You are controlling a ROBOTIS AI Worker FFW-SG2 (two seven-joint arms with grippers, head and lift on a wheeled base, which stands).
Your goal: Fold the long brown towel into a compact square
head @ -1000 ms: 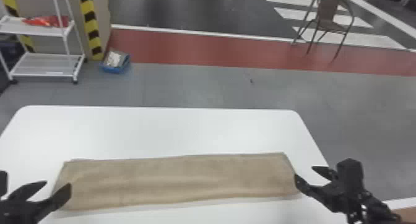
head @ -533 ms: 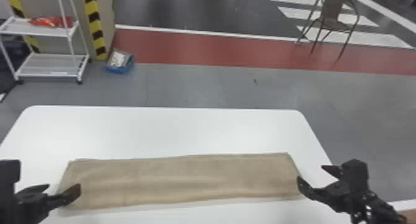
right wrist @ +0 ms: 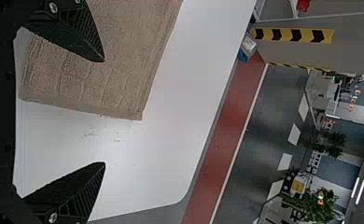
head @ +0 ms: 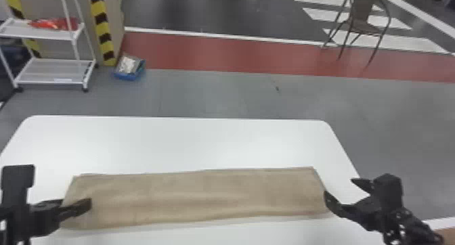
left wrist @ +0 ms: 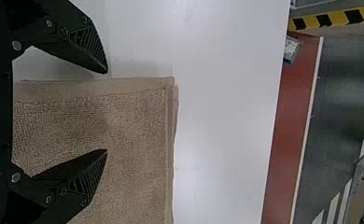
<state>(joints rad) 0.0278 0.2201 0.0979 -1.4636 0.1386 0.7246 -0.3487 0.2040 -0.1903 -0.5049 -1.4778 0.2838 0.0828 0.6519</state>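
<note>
The brown towel (head: 196, 197) lies flat as a long strip across the white table. At its left end is my left gripper (head: 64, 208), one finger over the cloth. In the left wrist view my left gripper (left wrist: 106, 112) stands open, with the end edge of the towel (left wrist: 133, 130) running between its spread fingers. My right gripper (head: 342, 190) is at the strip's right end. From the right wrist, the right gripper (right wrist: 104, 112) is open too: one finger overlaps the towel (right wrist: 119, 56), the other is beyond its end, over bare table.
The white table (head: 179, 142) extends behind the towel. Past it on the floor stand a white shelf rack (head: 50, 71), a blue bin (head: 128, 68) and a brown chair (head: 364, 21).
The left gripper has turned and shifted a little to the right over the towel's left end. My right gripper and the towel look almost unchanged, apart from a slight shift of the whole head view.
</note>
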